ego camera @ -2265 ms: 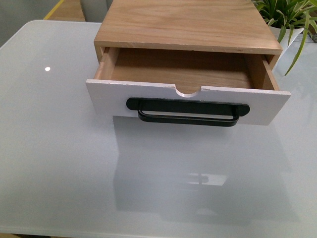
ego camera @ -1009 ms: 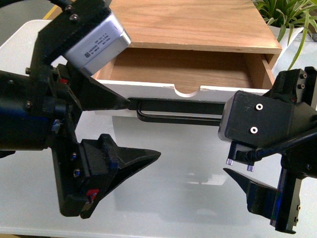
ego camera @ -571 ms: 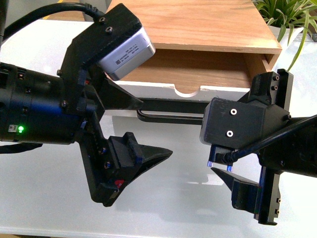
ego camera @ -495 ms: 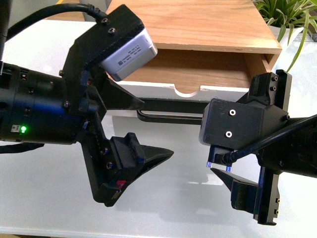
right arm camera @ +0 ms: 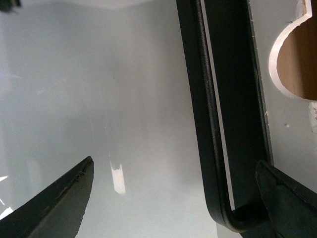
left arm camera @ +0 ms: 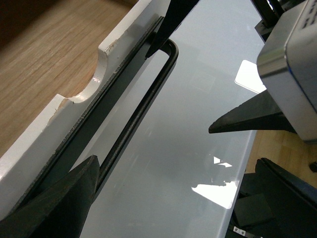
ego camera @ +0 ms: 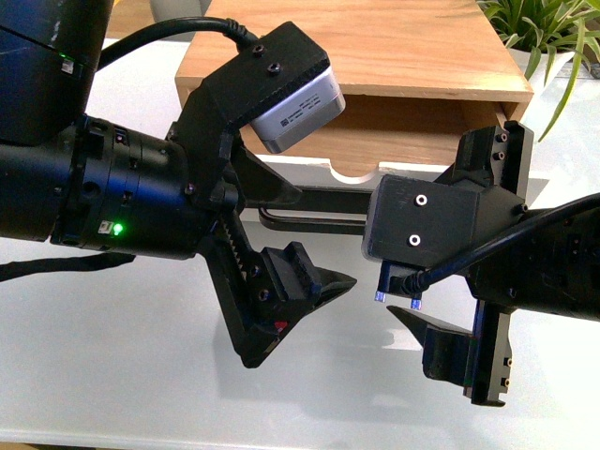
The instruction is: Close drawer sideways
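Left hand (ego camera: 328, 239) gapes before the drawer (ego camera: 412, 131), its front running left-to-right.

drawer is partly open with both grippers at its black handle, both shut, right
No, both are open: the wrist views show the fingers of the left gripper and right gripper spread wide. The drawer is partly open, and both grippers are at its black handle.
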